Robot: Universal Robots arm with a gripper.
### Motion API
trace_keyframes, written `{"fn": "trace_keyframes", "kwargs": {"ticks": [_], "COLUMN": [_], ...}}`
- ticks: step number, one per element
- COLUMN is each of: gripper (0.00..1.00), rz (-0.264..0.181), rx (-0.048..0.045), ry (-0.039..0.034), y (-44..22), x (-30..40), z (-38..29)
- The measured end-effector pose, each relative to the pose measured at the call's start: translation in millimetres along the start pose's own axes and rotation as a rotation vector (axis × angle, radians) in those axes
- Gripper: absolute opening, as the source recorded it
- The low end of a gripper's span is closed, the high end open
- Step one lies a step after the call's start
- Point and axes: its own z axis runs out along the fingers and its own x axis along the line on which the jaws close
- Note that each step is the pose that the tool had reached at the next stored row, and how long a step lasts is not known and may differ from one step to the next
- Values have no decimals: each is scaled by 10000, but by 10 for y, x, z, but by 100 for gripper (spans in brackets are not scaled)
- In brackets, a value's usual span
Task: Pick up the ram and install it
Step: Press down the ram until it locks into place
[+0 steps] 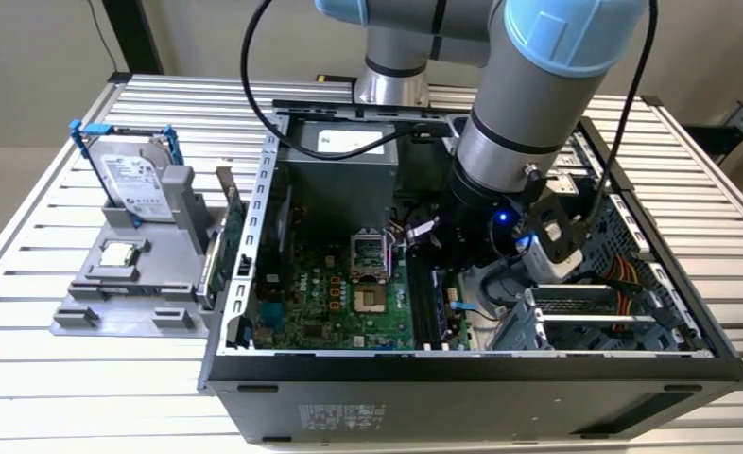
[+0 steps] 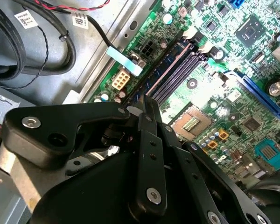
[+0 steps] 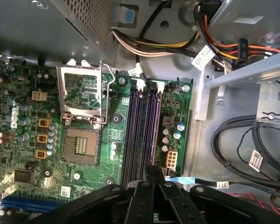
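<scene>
My gripper hangs inside the open computer case, low over the motherboard. Its black fingers are closed together. Out from the fingertips runs a thin strip, the ram, seen edge-on. It lies in line with the long black memory slots and directly over them. Whether it sits in a slot or just above one I cannot tell. In the exterior view the arm's wrist covers the fingers and part of the ram.
The CPU socket lies beside the slots. Bundled cables and a metal drive cage crowd the other side. The power supply fills the case's back. A grey tray at the exterior view's left holds a hard drive and a CPU chip.
</scene>
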Motion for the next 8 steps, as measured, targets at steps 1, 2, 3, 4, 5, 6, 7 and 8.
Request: {"fn": "trace_keyframes", "kwargs": {"ticks": [1, 2, 3, 4, 5, 6, 7, 8], "gripper": [0, 0, 0, 0, 0, 0, 0, 0], "rz": [-71, -140, -207, -275, -339, -401, -466, -533], "rx": [4, 8, 11, 13, 17, 19, 22, 24], "ry": [0, 1, 2, 3, 4, 4, 4, 5], "y": [0, 0, 0, 0, 0, 0, 0, 0], "x": [0, 0, 0, 0, 0, 1, 1, 1], "z": [0, -1, 0, 0, 0, 0, 0, 0]}}
